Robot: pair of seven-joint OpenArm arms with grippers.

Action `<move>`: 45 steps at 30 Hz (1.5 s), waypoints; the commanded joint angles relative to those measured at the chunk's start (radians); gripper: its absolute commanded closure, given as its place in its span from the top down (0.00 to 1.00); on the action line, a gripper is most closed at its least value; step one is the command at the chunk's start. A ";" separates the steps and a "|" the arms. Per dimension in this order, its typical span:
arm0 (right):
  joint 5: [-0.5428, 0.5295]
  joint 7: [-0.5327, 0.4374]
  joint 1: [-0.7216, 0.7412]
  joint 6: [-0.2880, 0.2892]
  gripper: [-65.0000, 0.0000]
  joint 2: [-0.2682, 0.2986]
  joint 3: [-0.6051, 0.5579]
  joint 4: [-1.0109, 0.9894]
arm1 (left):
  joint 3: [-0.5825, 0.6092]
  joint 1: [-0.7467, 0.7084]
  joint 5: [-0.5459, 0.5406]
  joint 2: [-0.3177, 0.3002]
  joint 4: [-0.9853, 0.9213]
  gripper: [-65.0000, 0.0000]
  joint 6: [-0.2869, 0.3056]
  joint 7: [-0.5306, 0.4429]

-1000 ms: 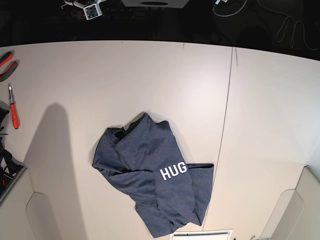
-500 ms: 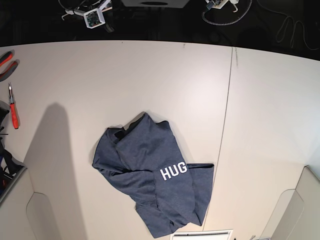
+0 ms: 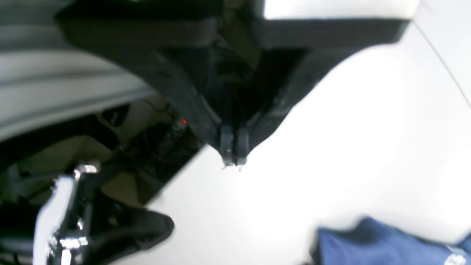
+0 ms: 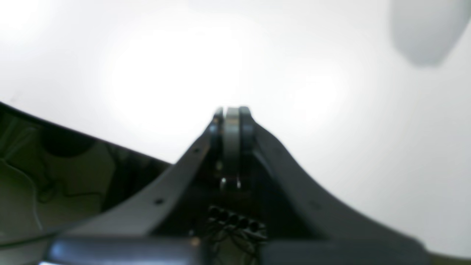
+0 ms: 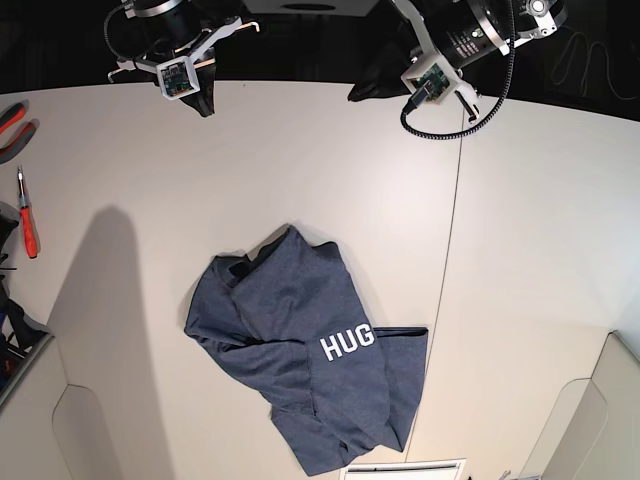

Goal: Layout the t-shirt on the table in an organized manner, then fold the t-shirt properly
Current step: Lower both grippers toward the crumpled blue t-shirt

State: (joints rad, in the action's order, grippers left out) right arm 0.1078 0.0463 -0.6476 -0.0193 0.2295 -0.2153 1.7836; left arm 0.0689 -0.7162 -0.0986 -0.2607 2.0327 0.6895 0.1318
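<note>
shirt first: the t-shirt lies crumpled on the table, toward the near edge and a little left of the thin dark seam line that runs front to back across the tabletop. it is bunched and folded over itself, with the dark collar at its upper left and the white letters "hug" showing near its middle. its lower end reaches down to a white slotted panel at the bottom edge of the base view.

both arms sit at the far edge of the table, well apart from the cloth. the left gripper hangs over bare tabletop near that far edge; in its wrist view the two fingertips are pressed together with nothing between them, and a corner of blue fabric shows at the bottom right of that view, away from the tips. the right gripper is likewise closed and empty, its tips together over plain white surface.

at the left edge of the table lie a red-handled screwdriver and red-handled pliers, far from the shirt. a broad soft shadow falls on the tabletop to the left of the shirt.
</note>
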 commanded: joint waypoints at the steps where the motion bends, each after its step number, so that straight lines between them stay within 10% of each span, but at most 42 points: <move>1: 0.014 -0.013 0.016 -0.005 0.00 0.000 0.000 0.018 | 0.000 0.009 -0.016 -0.003 0.016 0.00 0.009 -0.014; 6: 0.054 0.034 0.093 -0.005 0.00 0.000 0.000 0.017 | 0.000 0.105 -0.016 -0.003 0.016 0.00 -0.008 0.049; 13: 0.054 0.042 0.211 -0.005 0.00 0.000 0.000 0.017 | 0.000 0.240 -0.007 -0.003 0.009 0.00 -0.207 0.139; 21: 0.113 0.113 0.411 -0.004 0.00 -0.017 0.000 0.009 | 0.000 0.382 0.036 -0.003 -0.094 0.00 -0.211 0.138; 27: 0.113 0.125 0.548 -0.003 0.00 -0.066 0.000 -0.013 | 0.000 0.471 0.035 -0.003 -0.211 0.28 -0.262 0.134; 33: 0.114 0.141 0.681 -0.001 0.46 -0.116 0.000 -0.148 | 0.000 0.506 0.036 -0.003 -0.271 0.28 -0.289 0.135; 45: 0.181 0.141 1.004 -0.023 0.53 -0.193 0.002 -0.705 | 0.000 0.508 0.035 -0.003 -0.277 0.28 -0.289 0.135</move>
State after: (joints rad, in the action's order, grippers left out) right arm 0.2825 0.2115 0.3309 -0.0311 0.0357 -0.2165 1.0603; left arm 0.0719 -0.2184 -0.0547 -0.2607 1.7405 0.4046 0.2913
